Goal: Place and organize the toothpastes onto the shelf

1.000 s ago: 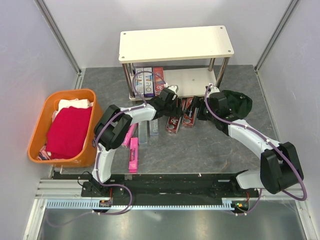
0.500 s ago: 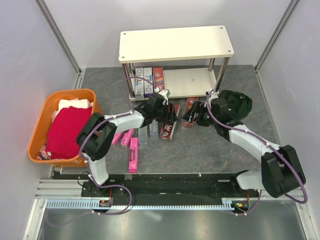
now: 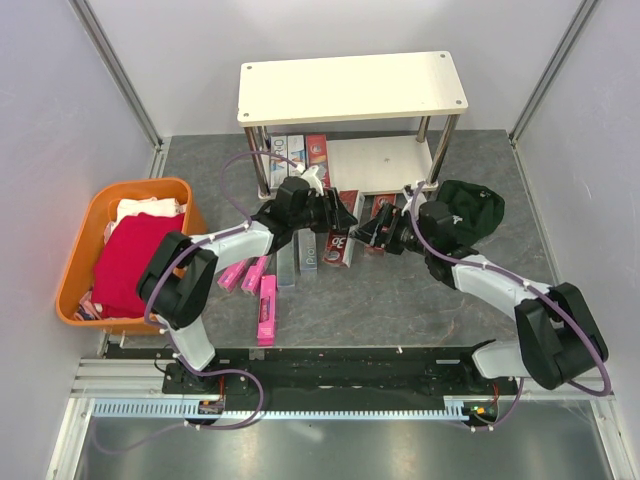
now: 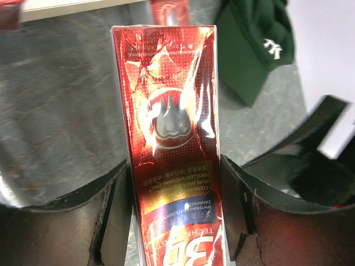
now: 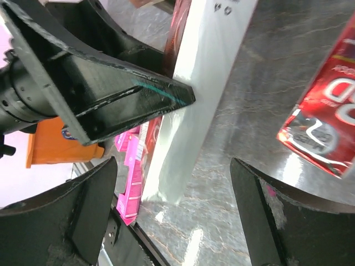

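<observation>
My left gripper (image 3: 332,214) is shut on a red "3D" toothpaste box (image 3: 340,245). In the left wrist view the box (image 4: 172,122) sits lengthwise between both fingers (image 4: 113,210). My right gripper (image 3: 371,233) is open and empty just right of that box. In the right wrist view the box's pale side (image 5: 202,94) shows ahead between its open fingers. The shelf (image 3: 352,88) stands at the back, with three boxes (image 3: 296,152) lying flat on the left of its lower board (image 3: 385,160). Pink boxes (image 3: 267,306), silver ones (image 3: 287,264) and red ones (image 3: 386,214) lie on the table.
An orange basket (image 3: 176,190) holding a red cloth (image 3: 137,262) stands at the left. A dark green cap (image 3: 472,208) lies right of the shelf's front leg and shows in the left wrist view (image 4: 252,44). Another red box (image 5: 327,124) lies beneath my right gripper.
My left arm has swung its elbow left and lifted the held red box. My right gripper has moved left, closer to that box.
</observation>
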You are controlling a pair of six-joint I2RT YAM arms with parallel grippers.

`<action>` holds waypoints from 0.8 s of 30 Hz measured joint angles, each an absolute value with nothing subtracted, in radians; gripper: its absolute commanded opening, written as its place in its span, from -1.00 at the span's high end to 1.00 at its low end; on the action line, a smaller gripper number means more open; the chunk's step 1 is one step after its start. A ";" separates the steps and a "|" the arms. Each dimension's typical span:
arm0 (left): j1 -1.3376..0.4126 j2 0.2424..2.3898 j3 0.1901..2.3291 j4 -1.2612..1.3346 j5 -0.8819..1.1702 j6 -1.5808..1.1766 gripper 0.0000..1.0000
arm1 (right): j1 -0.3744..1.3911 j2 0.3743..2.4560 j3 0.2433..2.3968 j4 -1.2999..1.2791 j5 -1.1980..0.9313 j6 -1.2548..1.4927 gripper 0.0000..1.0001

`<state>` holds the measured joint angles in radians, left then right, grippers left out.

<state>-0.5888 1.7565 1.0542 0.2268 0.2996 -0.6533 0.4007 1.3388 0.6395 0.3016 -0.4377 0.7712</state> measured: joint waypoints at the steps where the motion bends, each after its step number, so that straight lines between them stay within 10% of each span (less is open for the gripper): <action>1: -0.590 1.755 1.053 0.233 0.306 -0.659 0.03 | 0.407 1.350 0.640 0.314 -0.439 0.775 -0.79; 18: -0.589 1.719 1.023 0.288 0.365 -0.699 -0.04 | 0.465 1.475 0.643 0.448 -0.455 0.834 0.15; 24: -0.584 1.683 1.015 0.267 0.348 -0.689 -0.42 | 0.467 1.475 0.646 0.456 -0.458 0.835 0.28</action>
<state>-0.5842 1.6833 1.0145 0.2672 0.3477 -0.6891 0.4675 1.4746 0.6464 0.4557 -0.4583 0.8349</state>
